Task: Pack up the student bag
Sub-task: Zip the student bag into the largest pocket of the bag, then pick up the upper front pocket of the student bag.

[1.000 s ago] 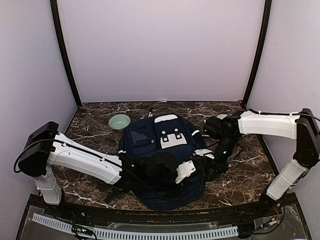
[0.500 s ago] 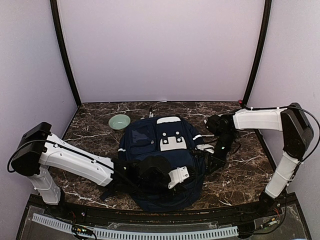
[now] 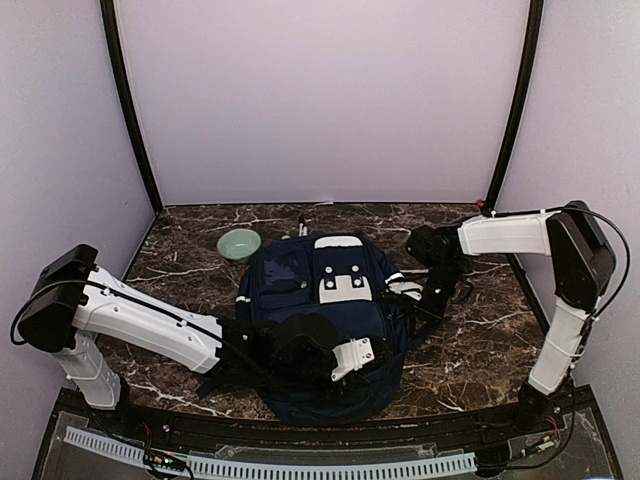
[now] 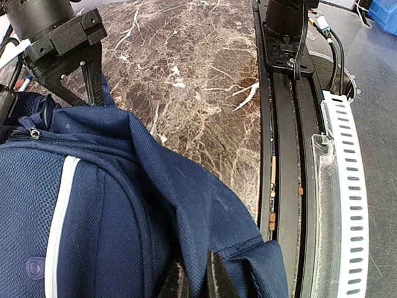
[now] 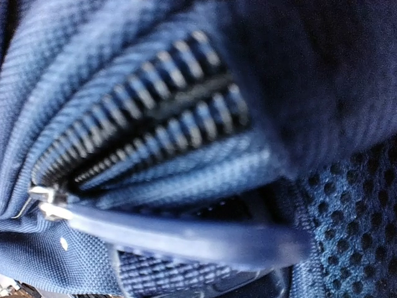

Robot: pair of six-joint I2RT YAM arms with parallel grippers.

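Left fingers [image 4: 215, 280] clamped the student bag [image 3: 300, 285] at 6 o'clock on the tabletop [image 3: 190, 250]; right fingers [image 4: 93, 74] gripped its side strap [image 5: 186, 239] at 3 o'clock

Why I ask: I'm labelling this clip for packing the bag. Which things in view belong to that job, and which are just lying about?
Part of the job:
- student bag
- left gripper, shut on a fold of the bag's fabric
- right gripper, shut on the bag's side strap

Just lying about:
- green bowl, on the marble table by the bag's far left corner
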